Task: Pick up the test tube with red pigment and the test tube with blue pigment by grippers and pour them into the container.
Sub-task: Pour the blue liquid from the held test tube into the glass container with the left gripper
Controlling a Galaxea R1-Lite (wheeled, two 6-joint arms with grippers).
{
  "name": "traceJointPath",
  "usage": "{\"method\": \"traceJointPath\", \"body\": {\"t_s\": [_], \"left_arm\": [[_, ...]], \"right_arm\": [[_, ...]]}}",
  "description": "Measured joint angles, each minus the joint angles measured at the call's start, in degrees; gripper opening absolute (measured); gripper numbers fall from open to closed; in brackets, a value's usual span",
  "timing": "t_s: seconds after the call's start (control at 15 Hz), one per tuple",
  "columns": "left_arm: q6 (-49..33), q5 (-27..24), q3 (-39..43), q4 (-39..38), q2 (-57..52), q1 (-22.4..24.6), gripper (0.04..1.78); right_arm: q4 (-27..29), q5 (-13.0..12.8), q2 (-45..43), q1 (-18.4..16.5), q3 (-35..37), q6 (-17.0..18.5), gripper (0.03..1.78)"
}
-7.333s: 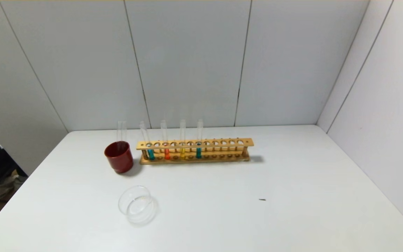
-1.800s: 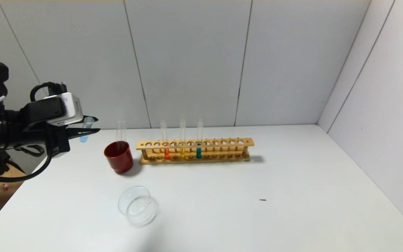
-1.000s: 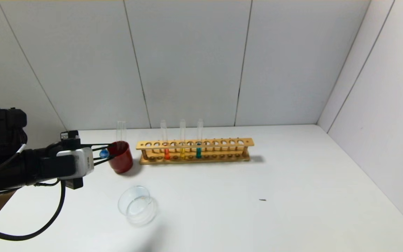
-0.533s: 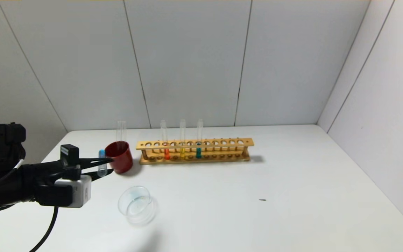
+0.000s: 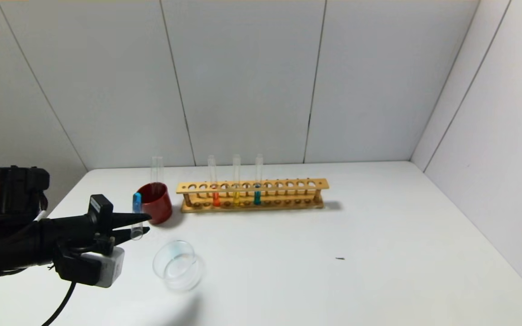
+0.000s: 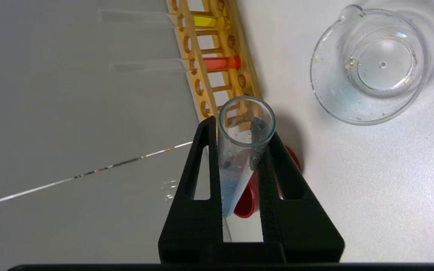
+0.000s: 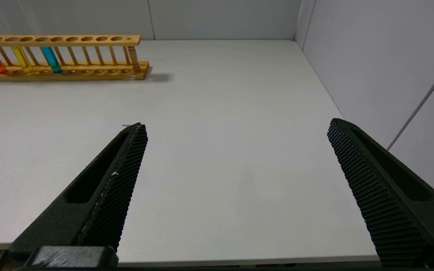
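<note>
We see right hand (image 7: 236,158) spread wide over bare desk (image 7: 220,113). Left hand (image 5: 141,225) pinching test tube with blue pigment (image 5: 137,216), tipped near level. Container (image 5: 177,265) just beside hand; test tube with red pigment (image 5: 214,185) in rack (image 5: 288,185) beyond.

A slim clear glass tube with bright blue liquid (image 5: 137,213) sits between black, ridged gripper fingers (image 6: 269,177). A pale yellow-brown wooden rack (image 5: 252,195) shows orange-red (image 5: 216,199), yellow (image 5: 236,198) and teal-green (image 5: 257,197) liquid columns. The opaque cup (image 5: 156,203) is dark red, the low round glass dish (image 5: 177,265) clear, the table (image 5: 333,271) white.
</note>
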Motion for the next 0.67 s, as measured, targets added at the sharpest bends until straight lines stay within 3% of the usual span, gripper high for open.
{"method": "traceJointPath", "body": {"t_s": [0.33,0.67], "left_arm": [[6.4,5.2,-2.5,-0.1,4.8,0.2,0.32],[8.2,9.9,-4.5,0.1,5.6,-3.4,0.32]], "right_arm": [[0.0,0.0,0.0,0.0,0.0,0.0,1.75],[0.0,0.0,0.0,0.0,0.0,0.0,1.75]]}}
